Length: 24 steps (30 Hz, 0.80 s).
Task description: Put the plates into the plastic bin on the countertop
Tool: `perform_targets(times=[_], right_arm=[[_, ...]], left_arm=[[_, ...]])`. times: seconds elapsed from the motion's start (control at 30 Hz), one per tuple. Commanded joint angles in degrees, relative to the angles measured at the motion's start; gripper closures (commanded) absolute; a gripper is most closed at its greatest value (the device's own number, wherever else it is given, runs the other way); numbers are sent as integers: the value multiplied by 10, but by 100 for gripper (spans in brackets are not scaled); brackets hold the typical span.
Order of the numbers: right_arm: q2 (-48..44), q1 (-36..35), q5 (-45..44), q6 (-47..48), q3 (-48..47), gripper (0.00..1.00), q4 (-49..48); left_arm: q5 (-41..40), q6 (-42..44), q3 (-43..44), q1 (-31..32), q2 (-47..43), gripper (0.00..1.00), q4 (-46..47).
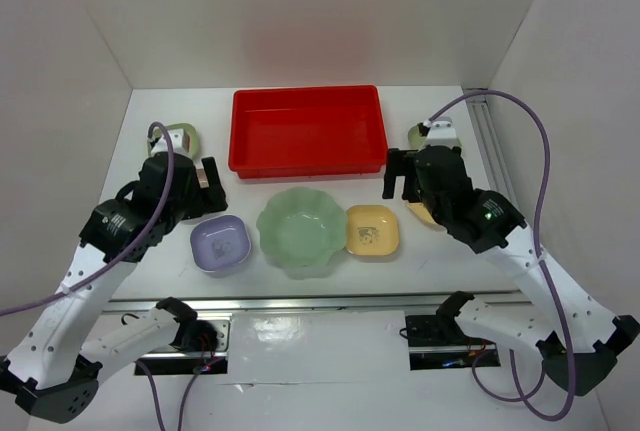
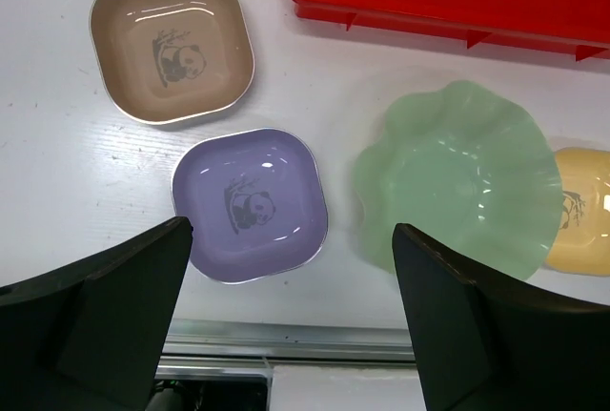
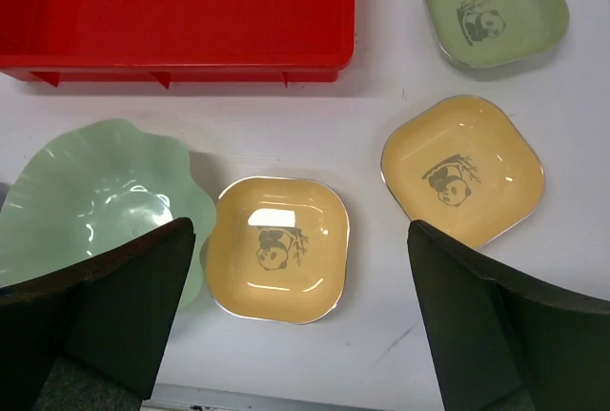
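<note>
Left pincer (image 2: 292, 230): spread wide and empty, hovering over the lavender plate (image 2: 250, 206).
Right pincer (image 3: 301, 228): also wide and empty, above a yellow plate (image 3: 278, 249) that lies just beside the green dish (image 3: 95, 201).
Bin (image 1: 308, 129): red, at the back of the table (image 1: 440, 251), nothing in it.
Doing it well: put one finger inside a rim and one outside, on the side away from neighbours (the yellow plate's right edge looks freest). Pinch firmly, then lift clear before crossing the bin's wall.
Hard to see: from above, the arms cover the tan plate (image 2: 172, 44) and most of the second yellow plate (image 3: 462, 171). A greenish thing (image 1: 180, 138) at back left is half hidden by a cable (image 1: 165, 166).

The green scalloped dish (image 1: 300, 229) sits just before the open-topped red bin (image 1: 308, 131).
</note>
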<state>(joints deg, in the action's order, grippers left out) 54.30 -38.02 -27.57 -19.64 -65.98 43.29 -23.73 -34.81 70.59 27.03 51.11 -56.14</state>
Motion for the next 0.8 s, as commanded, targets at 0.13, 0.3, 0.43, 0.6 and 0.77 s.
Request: perform_targets(times=[0.13, 0.3, 0.43, 0.6, 0.77], right_arm=[[-3, -4, 49, 18, 45, 0, -79], [51, -4, 126, 40, 105, 2, -151], [107, -9, 195, 50, 138, 6, -253], [212, -9, 265, 56, 143, 11, -320], [304, -14, 276, 70, 149, 17, -397]], left_arm=[[14, 5, -9, -1, -8, 0, 9], [36, 5, -20, -1, -13, 0, 20], [61, 11, -49, -1, -13, 0, 38], [170, 40, -85, -1, -37, 0, 80], [177, 47, -98, -1, -49, 0, 87]])
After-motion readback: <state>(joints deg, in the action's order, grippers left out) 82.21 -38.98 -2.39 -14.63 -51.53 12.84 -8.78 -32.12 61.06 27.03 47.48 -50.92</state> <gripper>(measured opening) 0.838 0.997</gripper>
